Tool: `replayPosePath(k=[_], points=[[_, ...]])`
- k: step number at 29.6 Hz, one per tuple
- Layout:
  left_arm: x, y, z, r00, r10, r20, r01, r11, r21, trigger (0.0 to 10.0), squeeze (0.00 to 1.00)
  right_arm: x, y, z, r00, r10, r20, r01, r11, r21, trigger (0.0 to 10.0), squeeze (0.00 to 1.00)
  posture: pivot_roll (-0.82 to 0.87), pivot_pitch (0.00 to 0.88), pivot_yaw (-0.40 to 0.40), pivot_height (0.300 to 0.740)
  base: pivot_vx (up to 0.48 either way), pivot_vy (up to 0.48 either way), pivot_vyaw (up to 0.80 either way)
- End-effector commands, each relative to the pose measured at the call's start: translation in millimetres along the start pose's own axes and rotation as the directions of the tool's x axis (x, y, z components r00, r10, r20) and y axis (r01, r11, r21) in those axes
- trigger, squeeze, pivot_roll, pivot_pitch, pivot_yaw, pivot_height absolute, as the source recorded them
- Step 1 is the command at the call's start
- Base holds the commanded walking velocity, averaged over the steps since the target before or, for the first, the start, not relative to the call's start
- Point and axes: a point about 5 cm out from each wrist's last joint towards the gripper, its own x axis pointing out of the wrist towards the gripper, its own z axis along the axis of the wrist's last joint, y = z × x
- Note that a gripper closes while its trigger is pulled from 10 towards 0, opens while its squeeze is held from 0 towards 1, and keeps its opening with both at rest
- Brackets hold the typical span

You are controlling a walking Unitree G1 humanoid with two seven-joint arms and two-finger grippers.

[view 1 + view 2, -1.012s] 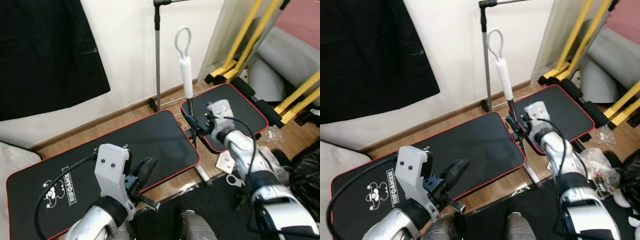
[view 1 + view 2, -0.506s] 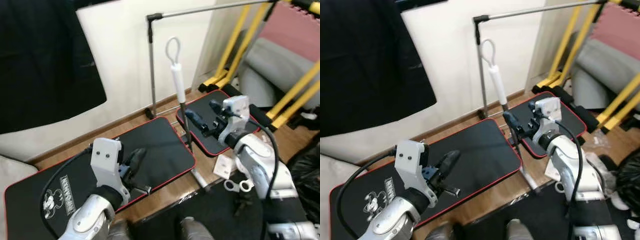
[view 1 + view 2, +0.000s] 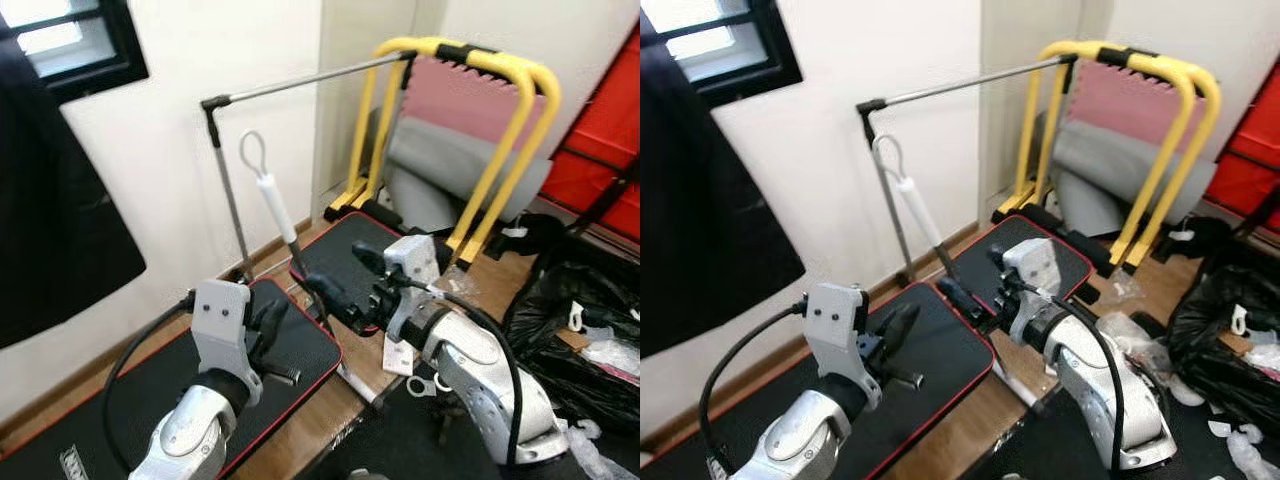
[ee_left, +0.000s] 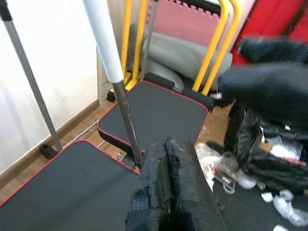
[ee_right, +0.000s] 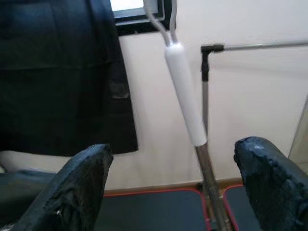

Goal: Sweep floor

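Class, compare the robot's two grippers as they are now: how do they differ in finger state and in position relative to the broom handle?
The left gripper is shut, fingers pressed together beside the broom handle. The right gripper is open, fingers spread either side of the handle, not clamping it. The right reaches further forward. Both have black fingers.

Two silver arms, white wrist housings with looping black cables, long black jaws.

We see our right gripper (image 5: 175, 185) spread wide, one black finger each side of the broom handle (image 5: 185, 98), not touching it. Behind the handle: grey rack pole (image 5: 206, 91), white wall (image 5: 250, 96), dark hanging cloth (image 5: 62, 82), black red-edged mats (image 5: 159, 209) below.
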Motion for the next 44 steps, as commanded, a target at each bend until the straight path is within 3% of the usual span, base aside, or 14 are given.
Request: replayPosePath(k=[1, 8, 15, 44], points=[[3.0, 2.8, -2, 1.000, 0.009, -0.002, -0.009, 0.999, 0.034, 10.0, 0.00, -0.5, -0.5, 3, 1.000, 0.001, 0.007, -0.001, 1.000, -0.023, 10.0, 0.00, -0.07, 0.000, -0.041, 0.740, 0.000, 0.000, -0.80], [11.5, 11.6, -3, 0.999, 0.039, 0.025, -0.041, 0.997, 0.069, 10.0, 0.00, 4.2, 0.1, 1, 1.000, -0.008, 0.002, 0.008, 0.999, -0.035, 10.0, 0.00, -0.08, 0.000, -0.042, 0.740, 0.000, 0.000, -0.80], [16.8, 22.6, -3, 0.993, 0.101, 0.054, -0.103, 0.994, 0.041, 10.0, 0.00, 17.0, -6.6, 4, 0.999, -0.020, 0.029, 0.022, 0.997, -0.074, 10.0, 0.00, -0.08, 0.000, -0.048, 0.740, 0.000, 0.000, -0.80], [27.1, 26.3, -9, 0.994, 0.081, 0.074, -0.083, 0.996, 0.025, 10.0, 0.00, 26.4, -13.3, 2, 0.998, -0.030, 0.057, 0.036, 0.994, -0.106, 10.0, 0.00, -0.08, 0.000, -0.052, 0.740, 0.000, 0.000, -0.80]])
